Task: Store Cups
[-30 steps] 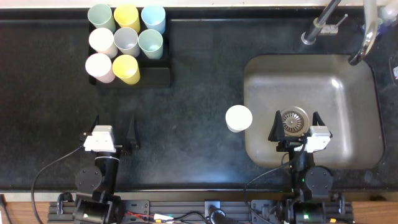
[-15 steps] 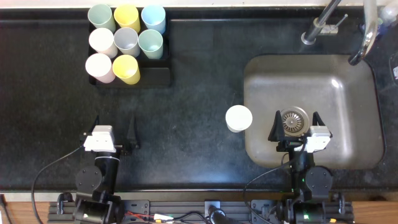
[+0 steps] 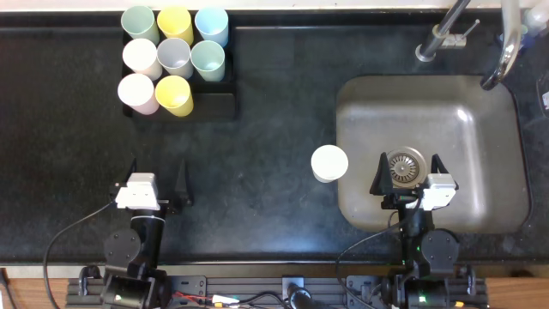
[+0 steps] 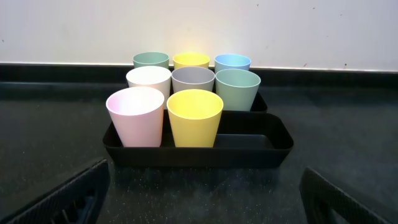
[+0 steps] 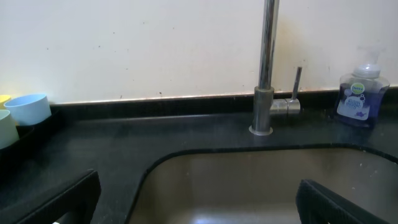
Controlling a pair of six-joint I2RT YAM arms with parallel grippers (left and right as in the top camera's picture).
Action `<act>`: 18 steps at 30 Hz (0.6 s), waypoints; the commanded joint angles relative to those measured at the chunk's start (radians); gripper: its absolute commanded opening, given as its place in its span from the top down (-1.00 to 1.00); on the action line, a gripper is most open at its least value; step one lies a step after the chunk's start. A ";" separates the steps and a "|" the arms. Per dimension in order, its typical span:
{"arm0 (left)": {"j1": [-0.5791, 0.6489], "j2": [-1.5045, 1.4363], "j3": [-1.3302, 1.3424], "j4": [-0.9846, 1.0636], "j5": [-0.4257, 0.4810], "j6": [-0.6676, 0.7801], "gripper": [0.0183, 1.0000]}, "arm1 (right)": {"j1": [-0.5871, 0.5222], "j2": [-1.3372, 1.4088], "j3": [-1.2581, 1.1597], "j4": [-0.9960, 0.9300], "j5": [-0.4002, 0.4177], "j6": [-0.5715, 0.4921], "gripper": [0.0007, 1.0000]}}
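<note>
A black tray (image 3: 215,106) at the back left holds several pastel cups in rows, among them a pink cup (image 3: 137,93) and a yellow cup (image 3: 174,94) in front; the slot to their right is bare. In the left wrist view the tray (image 4: 249,148) faces me with the pink cup (image 4: 135,116) and yellow cup (image 4: 194,117) nearest. A lone white cup (image 3: 329,163) stands on the counter at the sink's left rim. My left gripper (image 3: 157,178) is open, well short of the tray. My right gripper (image 3: 408,172) is open over the sink, to the right of the white cup.
The steel sink (image 3: 480,129) takes up the right side, with its drain (image 3: 406,165) near my right gripper. A faucet (image 5: 267,68) and a soap bottle (image 5: 362,96) stand behind it. Dark counter (image 3: 257,172) lies between tray and sink.
</note>
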 commanded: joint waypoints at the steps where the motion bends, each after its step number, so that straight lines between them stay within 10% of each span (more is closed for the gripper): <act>1: 0.000 -0.010 -0.004 0.000 0.014 0.017 -1.00 | -0.006 -0.007 0.007 0.007 -0.004 0.004 -0.99; 18: 0.000 -0.010 -0.004 0.000 0.014 0.018 -1.00 | 0.088 0.915 1.127 -1.105 -0.112 0.003 -0.99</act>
